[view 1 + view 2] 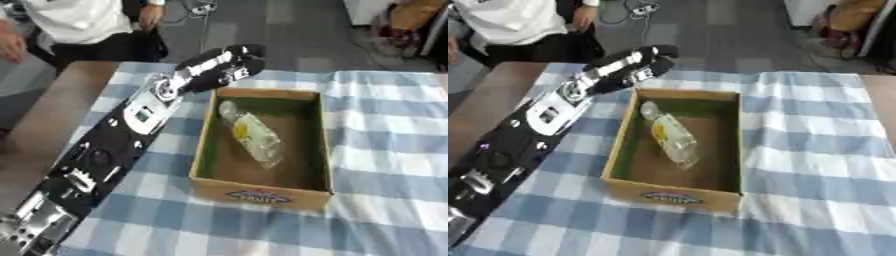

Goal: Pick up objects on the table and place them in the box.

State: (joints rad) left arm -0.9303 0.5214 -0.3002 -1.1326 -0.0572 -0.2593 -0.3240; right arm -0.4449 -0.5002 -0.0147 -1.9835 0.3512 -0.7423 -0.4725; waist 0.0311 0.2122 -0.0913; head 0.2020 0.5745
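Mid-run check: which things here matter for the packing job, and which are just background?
Job:
- cardboard box, open on the checked cloth
- clear bottle, lying inside it
- left hand, above the box's far left corner

Background:
- checked tablecloth
- cables on the floor

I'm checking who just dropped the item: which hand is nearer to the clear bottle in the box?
Left. The left hand hovers by the far left corner of the cardboard box, just beyond the clear bottle. The right hand shows in neither view.
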